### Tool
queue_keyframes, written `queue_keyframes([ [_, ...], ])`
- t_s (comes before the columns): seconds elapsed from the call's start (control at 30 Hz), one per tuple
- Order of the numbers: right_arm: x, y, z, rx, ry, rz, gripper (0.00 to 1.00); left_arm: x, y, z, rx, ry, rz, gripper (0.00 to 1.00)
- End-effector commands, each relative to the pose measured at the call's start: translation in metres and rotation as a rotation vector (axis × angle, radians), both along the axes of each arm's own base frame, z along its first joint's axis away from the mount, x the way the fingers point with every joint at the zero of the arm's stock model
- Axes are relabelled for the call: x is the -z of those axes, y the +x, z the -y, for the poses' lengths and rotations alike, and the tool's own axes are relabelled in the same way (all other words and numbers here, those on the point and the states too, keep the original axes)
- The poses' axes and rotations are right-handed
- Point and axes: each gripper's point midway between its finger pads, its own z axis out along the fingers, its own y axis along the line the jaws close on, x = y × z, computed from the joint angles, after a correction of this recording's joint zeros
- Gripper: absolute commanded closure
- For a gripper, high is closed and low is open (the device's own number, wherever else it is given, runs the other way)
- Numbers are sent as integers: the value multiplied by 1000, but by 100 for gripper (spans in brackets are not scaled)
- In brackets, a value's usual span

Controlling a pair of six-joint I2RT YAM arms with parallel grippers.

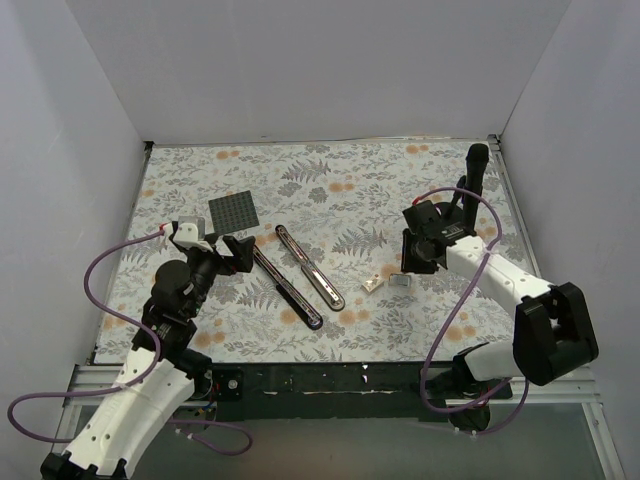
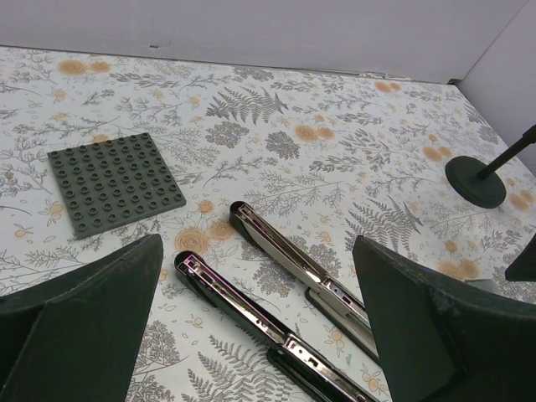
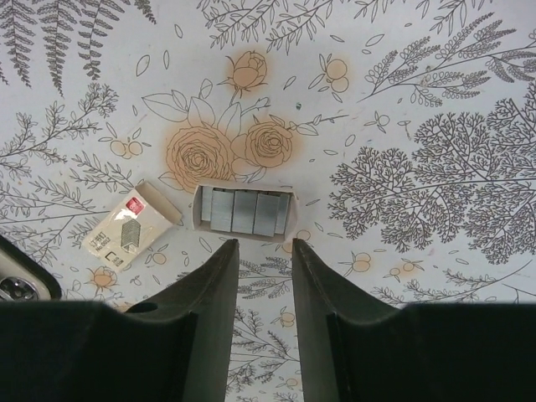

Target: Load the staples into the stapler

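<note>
Two long staplers lie side by side in the middle of the floral table, with their silver channels facing up. My left gripper hovers just left of them, open wide, holding nothing. The staples are several grey blocks in a small whitish tray, with the box sleeve lying beside it. My right gripper hangs directly over the tray. Its jaws stand a narrow gap apart, with nothing between them.
A dark grey studded baseplate lies behind the left gripper. A tall black stand with a round base rises at the back right. White walls enclose the table on three sides.
</note>
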Motion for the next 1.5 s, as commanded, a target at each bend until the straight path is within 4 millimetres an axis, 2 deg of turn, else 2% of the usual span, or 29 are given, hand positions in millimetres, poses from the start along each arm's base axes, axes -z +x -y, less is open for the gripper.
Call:
queue_keyframes([
  [0.0, 2, 9, -3, 18, 12, 7, 64, -17, -3, -1, -8, -3, 36, 2],
  [0.4, 23, 9, -3, 21, -3, -40, 74, -16, -4, 1, -1, 0, 37, 2],
  [1.0, 48, 3, 2, 23, -9, -88, 74, -13, -4, 2, 5, 5, 33, 2],
  [1.47, 47, -1, 15, 30, -53, -102, 75, -12, -3, 2, 7, 10, 29, 2],
])
